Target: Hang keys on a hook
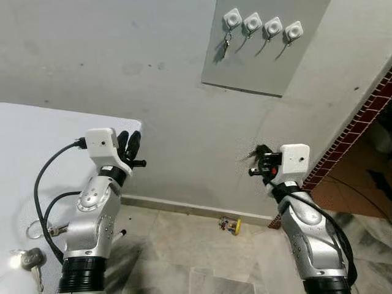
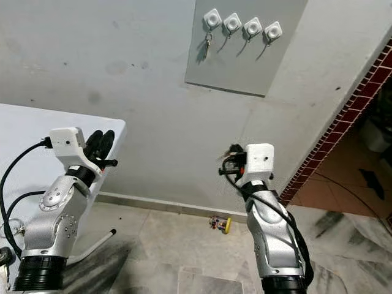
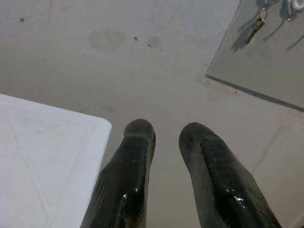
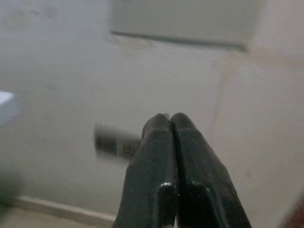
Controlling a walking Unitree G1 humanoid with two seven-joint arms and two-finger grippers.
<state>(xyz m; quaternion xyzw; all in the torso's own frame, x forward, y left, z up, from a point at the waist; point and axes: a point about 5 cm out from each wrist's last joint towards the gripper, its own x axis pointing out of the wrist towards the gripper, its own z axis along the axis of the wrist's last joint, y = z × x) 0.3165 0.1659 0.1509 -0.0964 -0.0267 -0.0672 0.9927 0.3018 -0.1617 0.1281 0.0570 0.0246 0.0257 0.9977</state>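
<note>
Right gripper (image 4: 170,124) raised before the wall (image 1: 122,73), below the panel (image 1: 260,73); fingers pressed together on a key (image 4: 114,142), blurred, sticking out sideways. Left gripper (image 3: 164,137) raised near the table (image 1: 37,135) corner, fingers slightly apart, nothing between. Panel carries four hooks (image 1: 273,26) in a row; first hook (image 1: 232,18) already bearing keys (image 1: 226,44), other three bare. More keys (image 1: 27,260) and a ring (image 1: 33,229) lying on table by left arm. Small yellow object (image 1: 231,225) on floor (image 1: 202,251) at wall base.
</note>
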